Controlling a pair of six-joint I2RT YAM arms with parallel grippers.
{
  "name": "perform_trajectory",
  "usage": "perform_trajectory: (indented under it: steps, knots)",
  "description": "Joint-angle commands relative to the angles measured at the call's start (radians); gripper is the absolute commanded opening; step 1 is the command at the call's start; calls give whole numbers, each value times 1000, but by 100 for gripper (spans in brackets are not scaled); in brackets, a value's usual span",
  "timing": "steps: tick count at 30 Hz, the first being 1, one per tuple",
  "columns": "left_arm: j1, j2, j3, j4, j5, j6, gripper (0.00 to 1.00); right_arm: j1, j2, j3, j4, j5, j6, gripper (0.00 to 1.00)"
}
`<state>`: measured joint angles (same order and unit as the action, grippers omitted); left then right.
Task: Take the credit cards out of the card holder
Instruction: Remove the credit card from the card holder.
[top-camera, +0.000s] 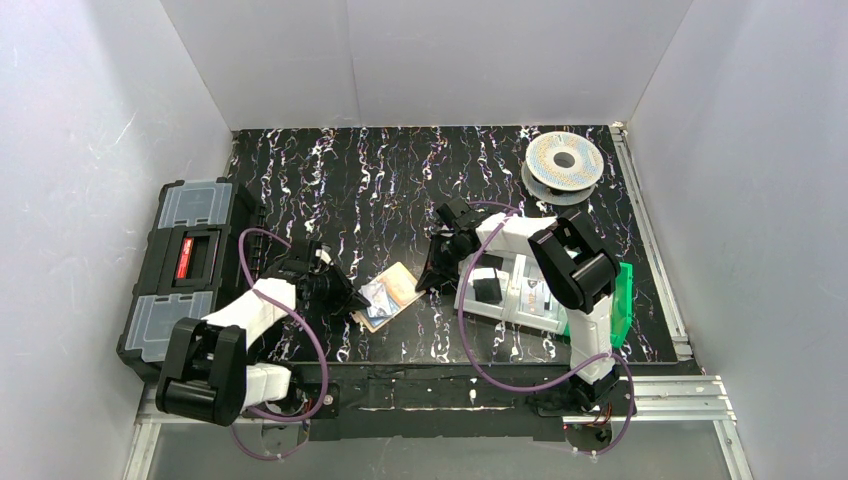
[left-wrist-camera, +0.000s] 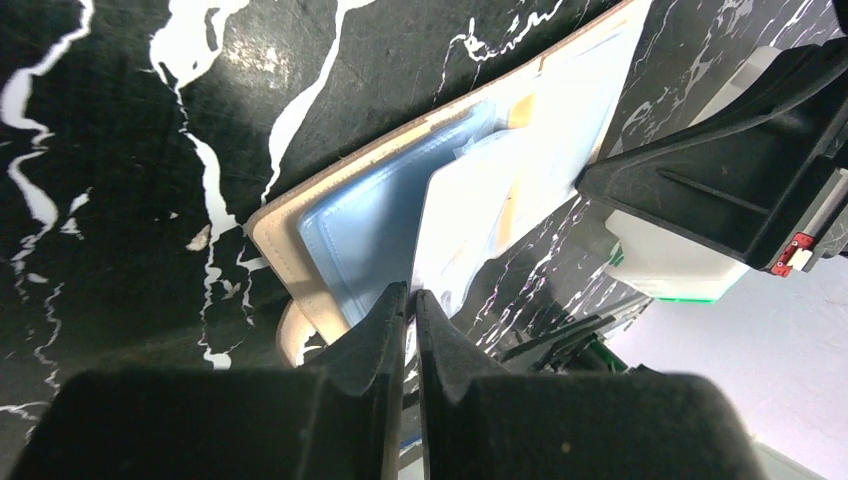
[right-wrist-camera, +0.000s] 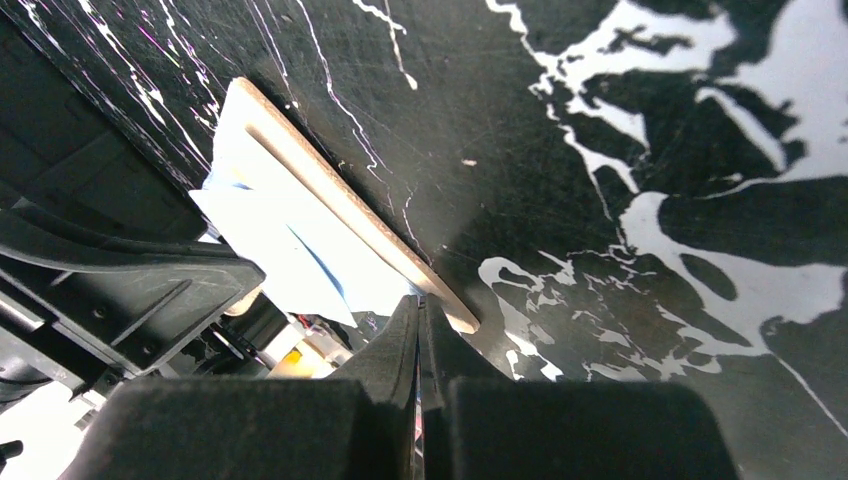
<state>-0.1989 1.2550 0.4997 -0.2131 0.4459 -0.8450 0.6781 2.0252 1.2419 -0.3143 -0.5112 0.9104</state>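
Left wrist view: left fingers (left-wrist-camera: 402, 306) pinched shut on the near corner of 1 pale credit card (left-wrist-camera: 480, 200), angled over the open card holder (left-wrist-camera: 272, 228) on the desk (left-wrist-camera: 120, 150); right fingers (right-wrist-camera: 413, 316) closed empty, tips touching its tan edge.

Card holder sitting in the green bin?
No, the card holder lies on the black marbled table, well apart from the green bin.
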Motion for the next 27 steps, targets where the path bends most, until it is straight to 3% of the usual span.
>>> perform_trajectory:
  steps: [1,5,11,27]
  knots:
    - [12,-41,26,-123,-107,54,2,0,49,2,-45,94,-33,1]
    - [12,-57,24,-124,-109,65,3,0,50,2,-45,94,-33,1]
    - [12,-66,17,-97,-79,67,16,0,51,1,-45,94,-33,1]
    - [12,34,-6,17,-24,53,24,5,62,12,-50,88,-37,1]
